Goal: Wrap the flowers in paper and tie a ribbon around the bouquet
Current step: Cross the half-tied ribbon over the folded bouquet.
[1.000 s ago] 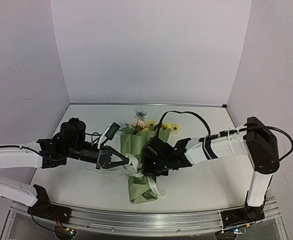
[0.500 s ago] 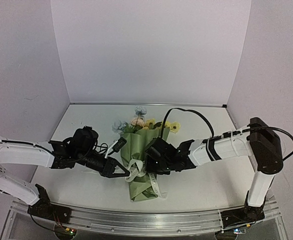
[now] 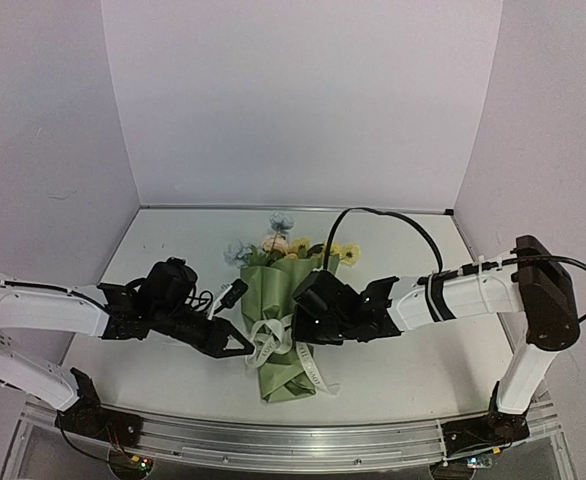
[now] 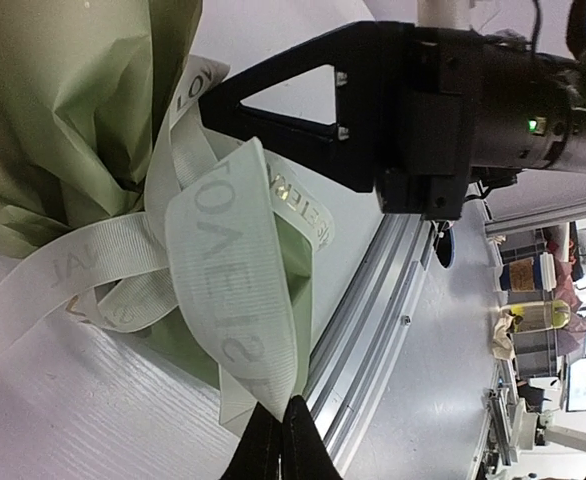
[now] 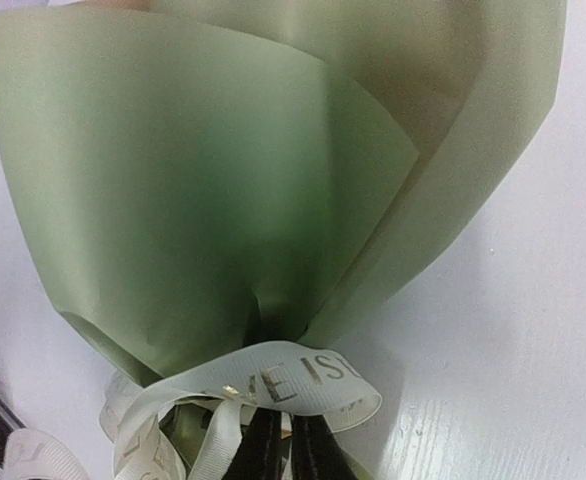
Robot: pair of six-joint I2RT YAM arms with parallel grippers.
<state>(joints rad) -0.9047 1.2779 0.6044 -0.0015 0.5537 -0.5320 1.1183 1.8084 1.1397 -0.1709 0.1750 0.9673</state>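
Both arms have stayed at the bouquet [image 3: 276,290] since a second ago. It lies on the tabletop [image 3: 173,240] between them, long axis crosswise to their line, blooms at the far end. Left gripper [image 3: 241,347], pressed together, pinches a loop of ribbon [image 3: 267,338] just to its right; right gripper [image 3: 295,328], also pressed together, sits equally near, perhaps gripping ribbon too

A white table [image 3: 403,260] (its top faintly grooved) carries the bouquet [image 3: 273,290], which lies flat near the middle, wide end toward the far edge. A tail of the ribbon [image 3: 316,378] trails onto the surface beside its foot.
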